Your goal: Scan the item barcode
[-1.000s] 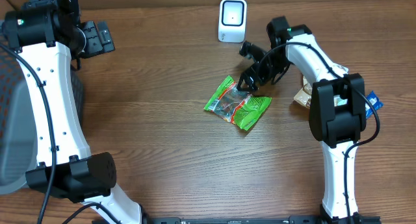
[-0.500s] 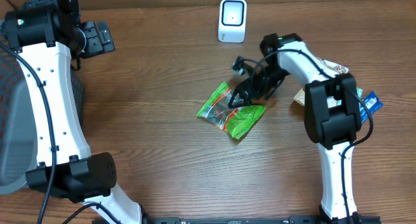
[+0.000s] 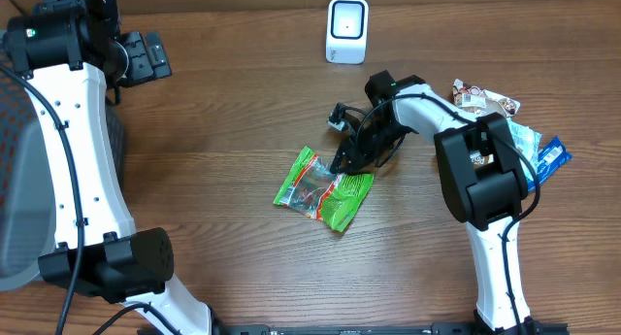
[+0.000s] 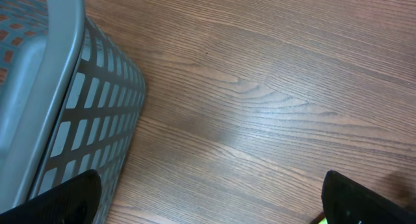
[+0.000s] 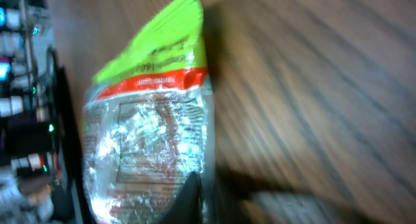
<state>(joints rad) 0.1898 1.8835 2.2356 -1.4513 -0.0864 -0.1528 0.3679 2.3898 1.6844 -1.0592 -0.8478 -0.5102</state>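
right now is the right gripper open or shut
Shut. The right gripper pinches the edge of the green packet, fingers together in the wrist view.

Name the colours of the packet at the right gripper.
Bright green packet with a red band and a shiny window; right wrist view shows it best.

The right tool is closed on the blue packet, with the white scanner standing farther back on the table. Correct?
Not quite: the right tool is closed on the edge of the green bag, not the blue packet, which lies untouched at the right. The overhead view shows it. The white scanner does stand farther back.
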